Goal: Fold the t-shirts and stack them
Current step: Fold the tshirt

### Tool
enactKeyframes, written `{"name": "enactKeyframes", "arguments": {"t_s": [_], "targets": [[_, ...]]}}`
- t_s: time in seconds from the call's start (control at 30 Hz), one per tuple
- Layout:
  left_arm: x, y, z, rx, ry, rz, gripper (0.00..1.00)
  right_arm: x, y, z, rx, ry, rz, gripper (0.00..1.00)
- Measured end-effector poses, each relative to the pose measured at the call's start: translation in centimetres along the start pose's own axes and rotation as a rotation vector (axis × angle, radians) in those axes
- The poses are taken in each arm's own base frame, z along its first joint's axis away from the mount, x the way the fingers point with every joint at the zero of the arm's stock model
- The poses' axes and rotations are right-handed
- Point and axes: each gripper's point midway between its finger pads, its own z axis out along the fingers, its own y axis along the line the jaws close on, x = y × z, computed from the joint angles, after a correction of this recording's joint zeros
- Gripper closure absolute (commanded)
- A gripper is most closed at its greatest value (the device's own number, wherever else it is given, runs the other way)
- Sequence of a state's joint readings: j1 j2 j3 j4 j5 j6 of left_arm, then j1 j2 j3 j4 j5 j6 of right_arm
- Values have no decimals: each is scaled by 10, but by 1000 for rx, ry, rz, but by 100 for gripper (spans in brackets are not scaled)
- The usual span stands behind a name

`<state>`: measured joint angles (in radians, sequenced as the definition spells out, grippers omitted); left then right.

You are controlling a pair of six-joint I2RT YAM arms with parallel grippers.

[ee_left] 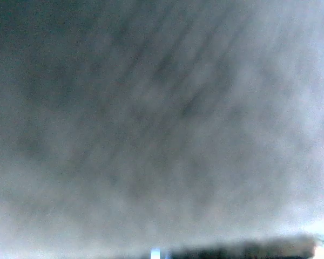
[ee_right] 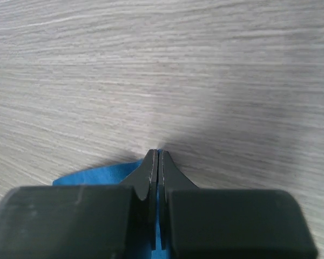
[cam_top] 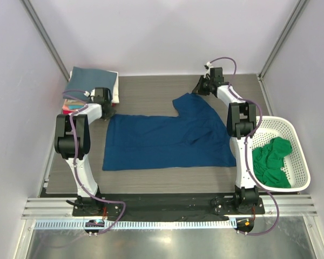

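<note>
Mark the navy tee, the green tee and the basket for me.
navy tee (cam_top: pixel 162 145), top view, middle of its body.
green tee (cam_top: pixel 272 162), top view, centre of the heap.
basket (cam_top: pixel 301 160), top view, right wall.

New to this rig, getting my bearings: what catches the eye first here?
A blue tee lies spread across the middle of the table, the right hand pinching its far edge. A green tee sits crumpled in the white basket at right; folded tees are stacked at far left.

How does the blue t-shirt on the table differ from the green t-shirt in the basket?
The blue t-shirt lies spread flat on the table; the green t-shirt is crumpled inside the white mesh basket. The blue one covers far more area than the green one. Neither is folded up yet.
</note>
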<state>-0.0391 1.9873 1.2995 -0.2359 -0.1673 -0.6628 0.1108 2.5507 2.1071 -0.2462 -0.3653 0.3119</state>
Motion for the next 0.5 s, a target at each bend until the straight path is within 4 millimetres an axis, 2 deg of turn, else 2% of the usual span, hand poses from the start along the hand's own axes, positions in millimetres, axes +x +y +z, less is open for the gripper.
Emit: {"name": "enactKeyframes", "arguments": {"t_s": [0.1, 0.17, 0.33, 0.5], "targets": [[2, -5, -5, 16, 8, -16, 100, 2, 1, -4, -7, 7, 2, 99], [2, -9, -15, 30, 11, -26, 100, 9, 2, -11, -3, 29, 8, 99], [-14, -31, -62, 107, -34, -24, 100, 30, 9, -41, 17, 99, 27, 99], [-29, -39, -106, 178, -98, -32, 100, 41, 30, -90, 18, 111, 16, 99]]}}
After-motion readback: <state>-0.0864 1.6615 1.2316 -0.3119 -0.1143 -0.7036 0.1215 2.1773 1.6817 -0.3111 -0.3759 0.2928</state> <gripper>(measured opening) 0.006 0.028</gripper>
